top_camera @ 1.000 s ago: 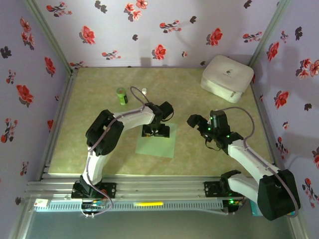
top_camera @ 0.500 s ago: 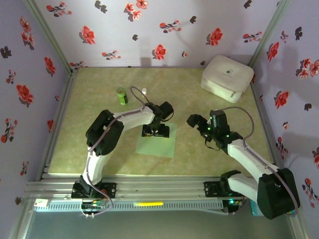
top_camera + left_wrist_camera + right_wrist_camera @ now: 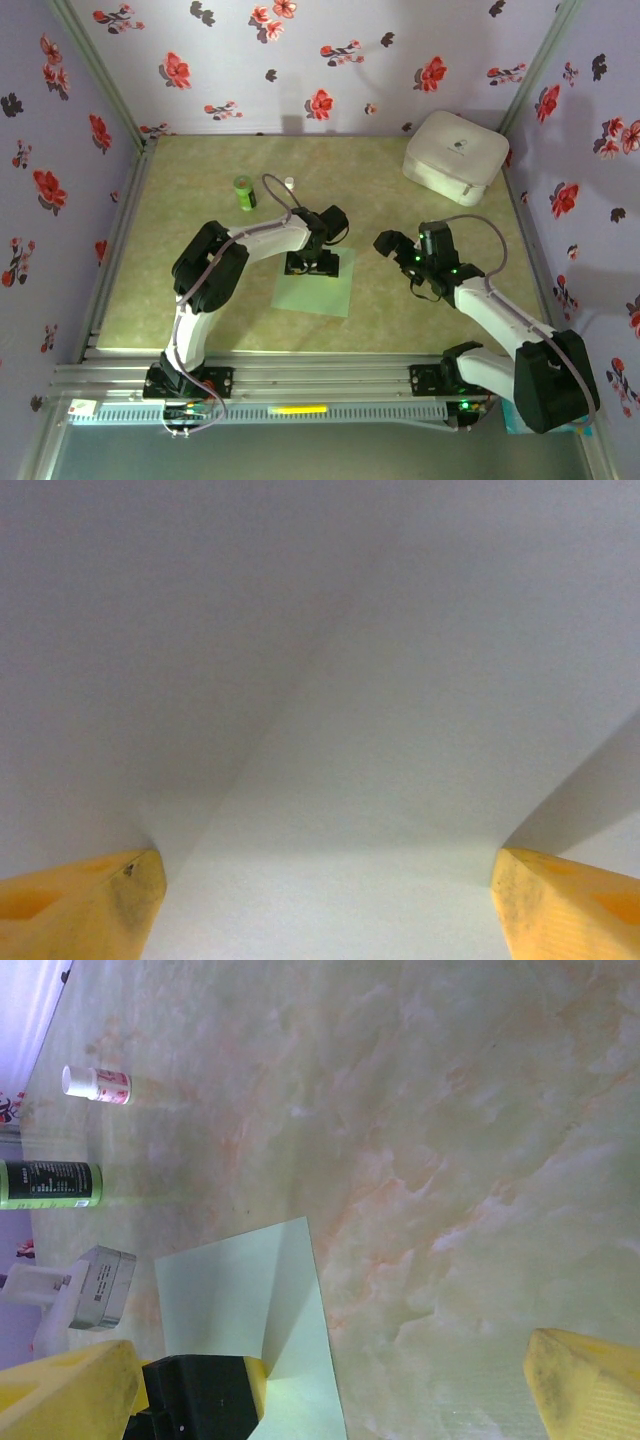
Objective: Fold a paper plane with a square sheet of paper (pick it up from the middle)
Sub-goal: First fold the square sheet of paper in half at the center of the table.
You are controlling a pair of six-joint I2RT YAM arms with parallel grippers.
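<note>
Little has changed from a second ago: the right arm's elbow has drifted slightly but its right pincer (image 3: 385, 243) has barely moved, while the left arm holds its place. The square sheet of paper (image 3: 315, 290) lies flat near the middle of the desk (image 3: 200, 180), unfolded apart from one faint bend line seen from the right wrist. The left pincer (image 3: 313, 264) points down at the sheet's far edge; in its own camera its yellow fingers (image 3: 80, 905) stand spread wide, with pale paper between them. The right pincer is also spread wide, holding nothing, just right of the sheet's far corner. Farther back on the left lie a green bottle (image 3: 244, 192) and a small white bottle (image 3: 289, 183), close together. A white case (image 3: 456, 155) sits in the far right corner.
</note>
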